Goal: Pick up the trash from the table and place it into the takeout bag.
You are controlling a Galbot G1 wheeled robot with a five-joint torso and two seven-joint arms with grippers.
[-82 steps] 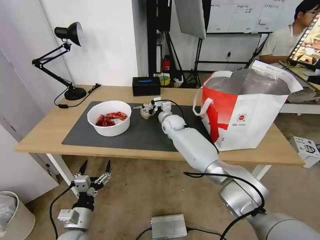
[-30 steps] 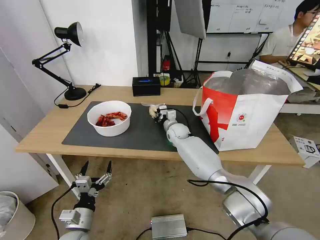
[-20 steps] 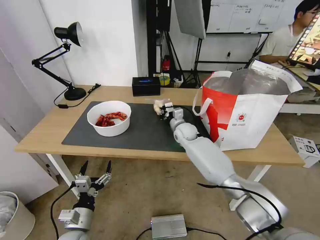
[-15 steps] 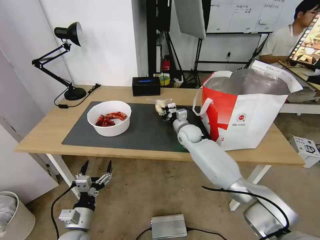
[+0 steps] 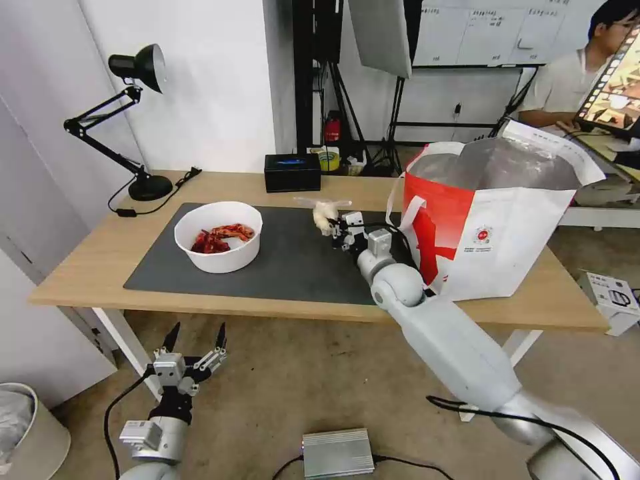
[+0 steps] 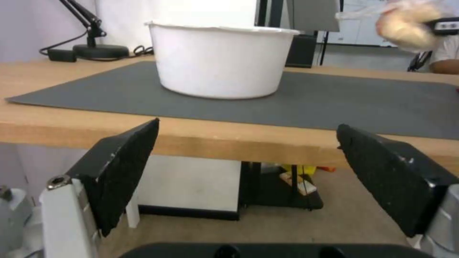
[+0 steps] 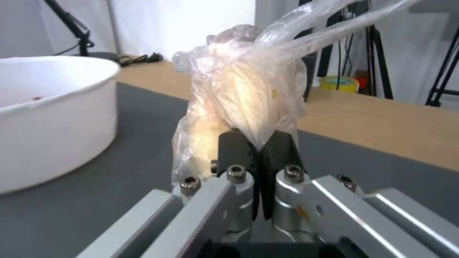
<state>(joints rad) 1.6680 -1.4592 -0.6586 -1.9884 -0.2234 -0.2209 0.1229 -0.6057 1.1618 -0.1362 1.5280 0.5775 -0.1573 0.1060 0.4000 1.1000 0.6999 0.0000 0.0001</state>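
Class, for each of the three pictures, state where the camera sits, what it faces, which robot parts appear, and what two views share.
Head view: high, looking down on the table; right gripper holding the knotted bag, left gripper low.
Left wrist view: in front of the table edge, facing the white bowl; its own open fingers.
Right wrist view: over the mat; fingers pinching the bag.
Shared: all three show the bowl and the bag.

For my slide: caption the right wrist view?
Right gripper pinches a knotted clear bag above the mat, white bowl beside.
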